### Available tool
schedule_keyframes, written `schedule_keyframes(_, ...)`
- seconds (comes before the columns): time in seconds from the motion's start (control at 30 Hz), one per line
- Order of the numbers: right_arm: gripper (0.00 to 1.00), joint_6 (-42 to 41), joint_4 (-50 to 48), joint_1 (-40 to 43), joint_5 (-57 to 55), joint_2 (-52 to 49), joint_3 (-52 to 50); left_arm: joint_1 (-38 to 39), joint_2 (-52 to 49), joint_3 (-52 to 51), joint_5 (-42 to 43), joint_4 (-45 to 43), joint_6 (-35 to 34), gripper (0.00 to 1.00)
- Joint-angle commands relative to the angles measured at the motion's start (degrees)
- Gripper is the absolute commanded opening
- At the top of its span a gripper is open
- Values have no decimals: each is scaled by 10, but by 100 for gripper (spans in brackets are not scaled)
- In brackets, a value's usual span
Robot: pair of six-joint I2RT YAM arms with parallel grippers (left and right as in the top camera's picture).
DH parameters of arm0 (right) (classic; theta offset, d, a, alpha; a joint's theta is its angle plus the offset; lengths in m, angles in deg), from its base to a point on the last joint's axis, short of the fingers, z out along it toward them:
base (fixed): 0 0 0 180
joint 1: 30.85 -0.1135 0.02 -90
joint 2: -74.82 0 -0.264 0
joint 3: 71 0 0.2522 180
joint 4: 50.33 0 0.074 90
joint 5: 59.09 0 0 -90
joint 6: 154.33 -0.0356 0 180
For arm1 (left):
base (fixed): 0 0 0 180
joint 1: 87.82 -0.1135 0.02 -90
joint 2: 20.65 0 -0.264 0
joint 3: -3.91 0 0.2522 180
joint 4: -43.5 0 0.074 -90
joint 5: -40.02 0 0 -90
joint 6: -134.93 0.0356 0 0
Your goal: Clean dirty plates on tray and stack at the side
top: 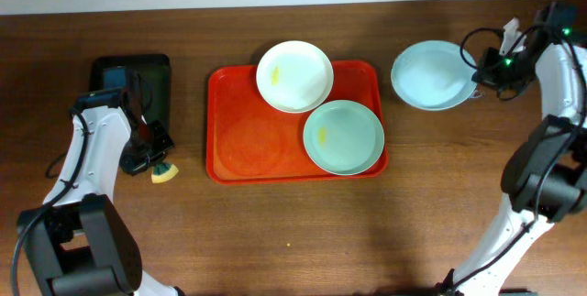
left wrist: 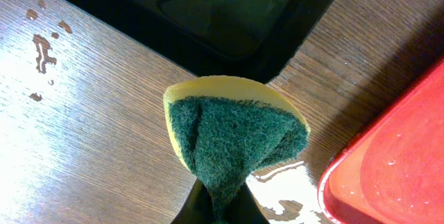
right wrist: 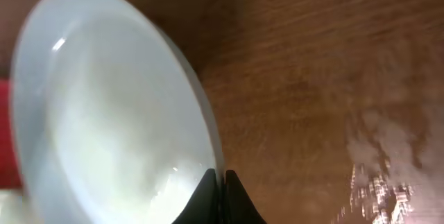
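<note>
Firstly, sponge (left wrist: 232,137): yellow foam with a rough green scouring face. It is folded because the left gripper (left wrist: 222,207) has its jaws closed tight on the lower end. It is beside the black tray (top: 158,81), near the left edge of the wet table (top: 275,241).
right gripper (right wrist: 222,182): jaws pinch the thin rim of the pale mint plate (top: 429,74), toward the far right corner and outside the tray; I judge this is the stacking place.
pale mint plate: smooth, glossy, shallow, no smear visible; whether it rests on the table I cannot tell.
red-orange tray (top: 248,140): glossy plastic with a raised rim and rounded corners, in the middle of the table.
white plate (top: 294,76): at the tray's far rim, with a yellowish smear, not yet cleaned.
second mint plate (top: 344,137): just beside the white one, with a small yellow smear.
</note>
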Motion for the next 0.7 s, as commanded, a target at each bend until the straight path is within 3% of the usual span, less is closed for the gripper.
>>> schedule_keyframes(0.0,16,-3,-17,0,7,-29,-6,-4,18,3,5,-2,9,0)
schedule_keyframes(0.03,53,-3,-18,0,7,-29,-5,-4,18,3,5,-2,9,0)
schedule_keyframes(0.2,81,-3,51,-6,13,11,37,-4,18,3,5,-8,9,0)
schedule_keyframes(0.3,86,-3,55,-45,85,66,67,-4,18,3,5,-8,9,0)
schedule_keyframes(0.4,85,-3,14,-150,116,79,74,-4,18,3,15,-8,9,0)
schedule_keyframes(0.47,85,-51,-25,-272,-18,43,72,-4,18,3,15,-8,9,0)
schedule_keyframes(0.53,85,-92,-51,-340,-142,4,72,-4,18,3,15,-8,9,0)
schedule_keyframes(0.67,79,-93,-101,-390,-192,-64,72,-4,18,3,15,-6,9,0)
